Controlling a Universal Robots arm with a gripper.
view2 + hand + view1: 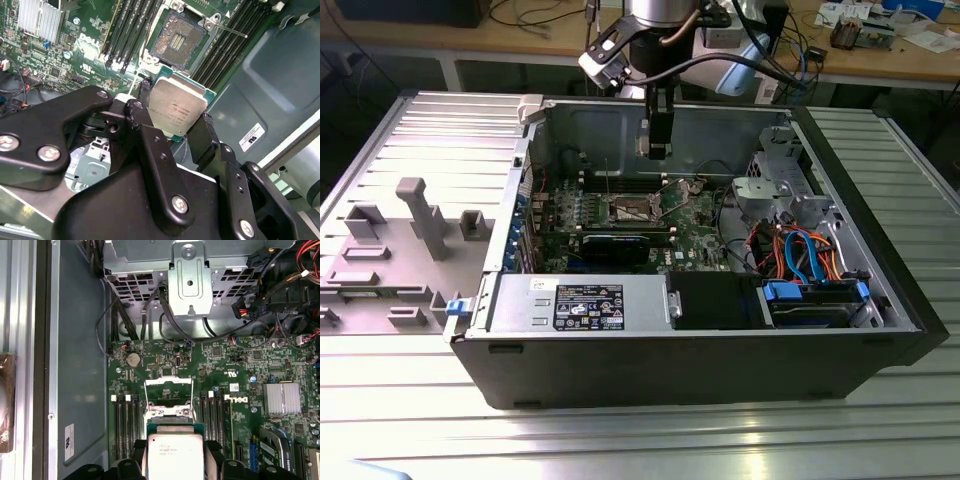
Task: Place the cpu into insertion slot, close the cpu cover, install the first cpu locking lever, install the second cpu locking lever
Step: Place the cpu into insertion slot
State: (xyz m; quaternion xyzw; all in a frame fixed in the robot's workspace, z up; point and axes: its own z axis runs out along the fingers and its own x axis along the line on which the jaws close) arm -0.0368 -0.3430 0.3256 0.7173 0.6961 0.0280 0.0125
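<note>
A ribbed aluminium table (880, 420) spreads across the foreground, its slats catching pale glare near the front edge. Behind it runs a wooden workbench (440, 38) strewn with cables (535, 15) and small boxes (860, 30). A grey moulded fixture (415, 235) sits on the table at the exterior view's left.

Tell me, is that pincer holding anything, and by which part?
Yes: the pincer holds the cpu, pinched by two opposite edges, its silver top left bare.

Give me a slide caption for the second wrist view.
The gripper holds the cpu between its jaws, clear of the empty insertion slot on the green board.
</note>
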